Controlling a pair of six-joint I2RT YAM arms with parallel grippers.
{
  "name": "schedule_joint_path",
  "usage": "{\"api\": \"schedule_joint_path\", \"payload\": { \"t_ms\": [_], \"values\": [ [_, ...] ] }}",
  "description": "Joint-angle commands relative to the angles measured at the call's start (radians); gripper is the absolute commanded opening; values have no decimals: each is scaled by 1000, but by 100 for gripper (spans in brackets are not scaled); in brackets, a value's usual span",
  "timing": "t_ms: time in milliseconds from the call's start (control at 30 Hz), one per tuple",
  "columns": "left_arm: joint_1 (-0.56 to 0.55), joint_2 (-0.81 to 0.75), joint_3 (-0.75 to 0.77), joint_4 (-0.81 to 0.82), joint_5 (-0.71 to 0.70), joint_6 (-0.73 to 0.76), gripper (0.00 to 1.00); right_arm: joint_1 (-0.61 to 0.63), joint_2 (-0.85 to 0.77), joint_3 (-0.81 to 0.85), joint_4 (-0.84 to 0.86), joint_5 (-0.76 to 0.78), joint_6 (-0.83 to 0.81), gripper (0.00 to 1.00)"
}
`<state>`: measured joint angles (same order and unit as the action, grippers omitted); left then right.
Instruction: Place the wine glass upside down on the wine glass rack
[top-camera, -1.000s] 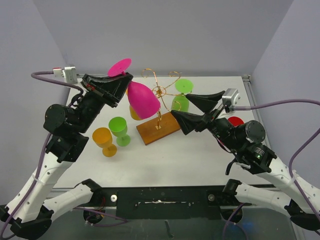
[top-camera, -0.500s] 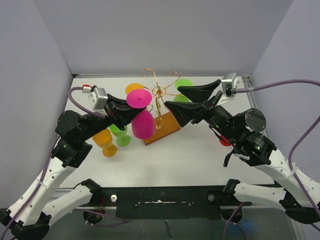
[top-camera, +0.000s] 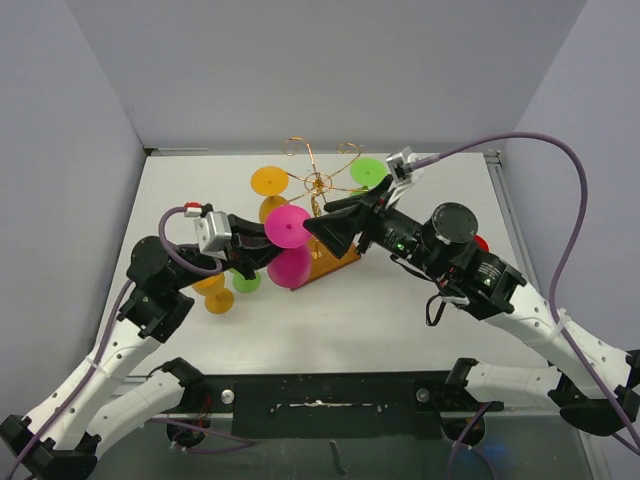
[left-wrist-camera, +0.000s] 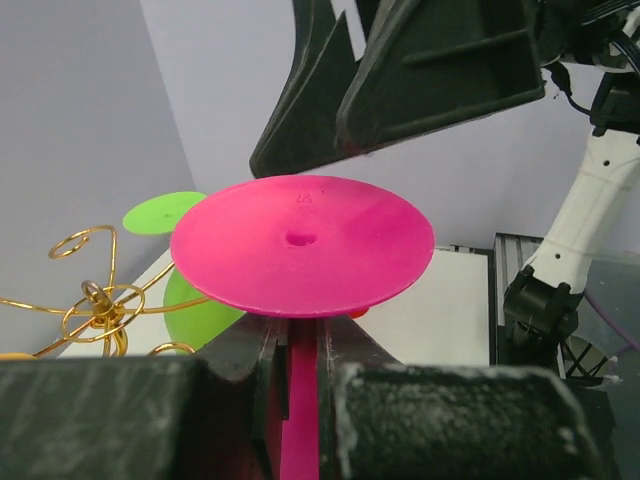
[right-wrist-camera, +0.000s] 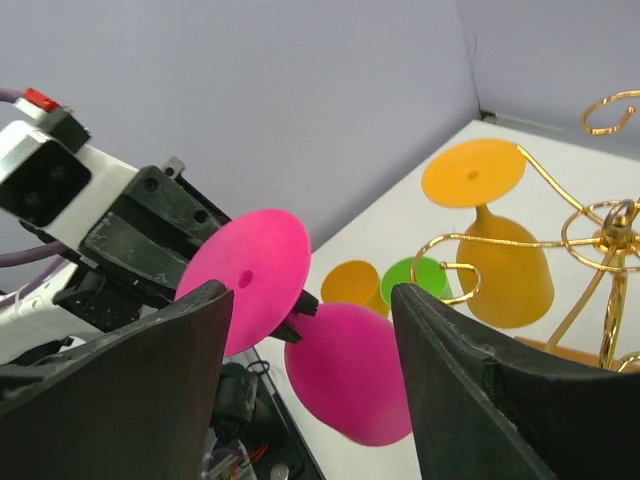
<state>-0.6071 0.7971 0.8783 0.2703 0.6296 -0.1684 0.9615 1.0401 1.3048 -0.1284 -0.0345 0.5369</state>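
My left gripper (top-camera: 262, 250) is shut on the stem of a pink wine glass (top-camera: 290, 267). It holds the glass upside down, foot up, in front of the wine glass rack (top-camera: 318, 183), whose gold wire arms rise from a brown wooden base (top-camera: 343, 262). In the left wrist view the pink foot (left-wrist-camera: 302, 243) sits just above my left gripper (left-wrist-camera: 298, 350). My right gripper (top-camera: 335, 225) is open, right of the pink foot. In the right wrist view the right gripper (right-wrist-camera: 310, 300) frames the pink glass (right-wrist-camera: 350, 375) without touching it, with the rack (right-wrist-camera: 610, 215) at right.
An orange glass (top-camera: 270, 182) and a green glass (top-camera: 368, 172) hang upside down on the rack. An orange glass (top-camera: 210, 290) and a green glass (top-camera: 243, 282) stand on the table under my left arm. A red object (top-camera: 480, 242) shows behind my right arm.
My left arm has come down and back, turning the pink glass and lowering it in front of the rack. My right arm has swung left, its open gripper closing in on the glass.
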Motion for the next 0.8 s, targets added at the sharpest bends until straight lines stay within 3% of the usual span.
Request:
{"api": "schedule_joint_path", "payload": {
  "t_ms": [0,400,500,667,767],
  "values": [
    [2,-16,-25,115,61,63,0,-6,21,35,-60,-11,116,61],
    [1,-22,-104,169,81,84,0,-6,24,-160,118,-82,389,37],
    [2,-23,-113,171,81,85,0,-7,23,-185,142,-90,437,26],
    [2,-31,-128,170,73,77,0,-13,-5,-222,166,-61,494,1],
    [2,-42,-132,150,62,77,6,-22,-18,-236,166,-54,530,0]
  ]
}}
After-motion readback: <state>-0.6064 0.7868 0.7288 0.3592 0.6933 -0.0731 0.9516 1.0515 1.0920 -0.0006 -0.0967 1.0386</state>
